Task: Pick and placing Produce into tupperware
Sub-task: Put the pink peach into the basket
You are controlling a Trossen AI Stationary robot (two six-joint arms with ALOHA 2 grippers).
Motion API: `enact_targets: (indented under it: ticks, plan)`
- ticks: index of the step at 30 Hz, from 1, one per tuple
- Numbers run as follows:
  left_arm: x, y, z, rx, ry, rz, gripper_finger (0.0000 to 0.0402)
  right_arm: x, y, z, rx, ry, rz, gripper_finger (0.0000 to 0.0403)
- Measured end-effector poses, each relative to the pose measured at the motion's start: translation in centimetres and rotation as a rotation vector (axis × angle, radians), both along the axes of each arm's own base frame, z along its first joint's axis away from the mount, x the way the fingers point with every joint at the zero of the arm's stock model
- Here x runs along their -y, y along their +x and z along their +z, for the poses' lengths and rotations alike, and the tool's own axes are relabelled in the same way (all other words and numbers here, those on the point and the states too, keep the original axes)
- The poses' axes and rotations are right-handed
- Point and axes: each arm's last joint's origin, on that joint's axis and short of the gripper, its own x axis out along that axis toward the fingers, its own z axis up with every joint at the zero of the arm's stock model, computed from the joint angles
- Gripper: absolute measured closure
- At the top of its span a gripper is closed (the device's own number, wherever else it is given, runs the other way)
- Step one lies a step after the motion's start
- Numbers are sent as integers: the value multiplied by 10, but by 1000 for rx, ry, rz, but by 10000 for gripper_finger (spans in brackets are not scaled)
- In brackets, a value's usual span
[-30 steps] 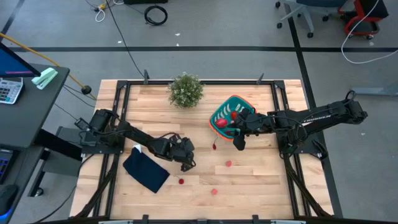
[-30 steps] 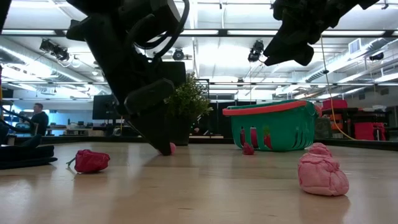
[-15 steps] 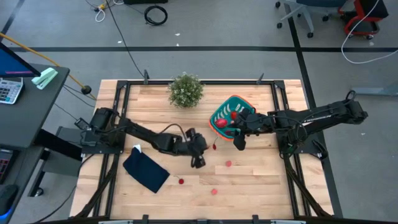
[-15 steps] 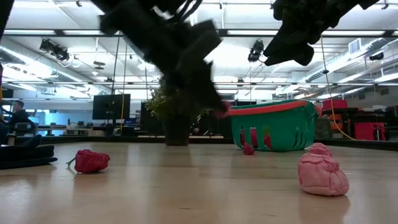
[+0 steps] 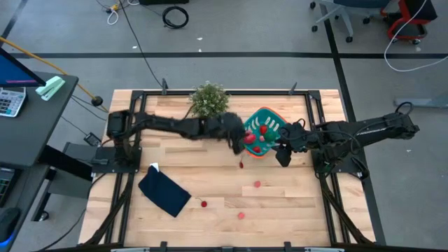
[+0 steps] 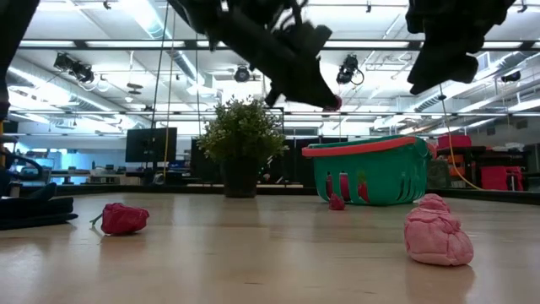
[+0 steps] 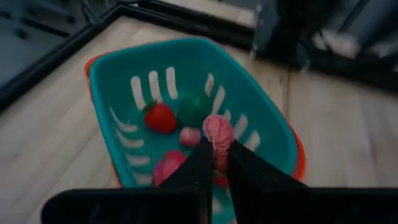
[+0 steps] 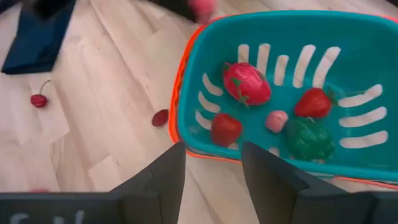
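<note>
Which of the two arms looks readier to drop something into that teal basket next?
The left. Its gripper is shut on a pink piece of produce, held above the teal basket. The right gripper is open and holds nothing, beside the basket's rim.

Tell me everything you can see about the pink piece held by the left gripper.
The pink piece is small, lumpy and rounded, soft-looking, like a toy raspberry. The left gripper pinches its lower part between two dark fingers. It hangs in the air over the teal basket, touching nothing else, above the fruits already inside.
</note>
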Motion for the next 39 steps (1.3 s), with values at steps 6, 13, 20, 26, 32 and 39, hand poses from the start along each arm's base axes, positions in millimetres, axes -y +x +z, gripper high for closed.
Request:
enact_targets:
  ticks: [6, 13, 20, 26, 32, 39]
  plan:
    - [-43, 5, -33, -12, -160, 72, 367, 0, 1, -1, -12, -21, 13, 237]
    - [-42, 14, -65, -70, -121, -31, 349, 0, 1, -2, -18, -39, 33, 239]
    - [-25, 26, -49, -18, 15, -145, 303, 0, 1, -2, -20, -45, 39, 240]
    - [-14, 34, -33, -8, 87, -207, 237, 0, 1, -2, -23, -56, 51, 240]
    - [-16, 37, -21, 12, 97, -192, 189, 0, 1, -1, -21, -59, 47, 240]
    - [-15, 28, 34, -108, 44, -184, 202, -3, 6, -3, -16, -61, 61, 243]
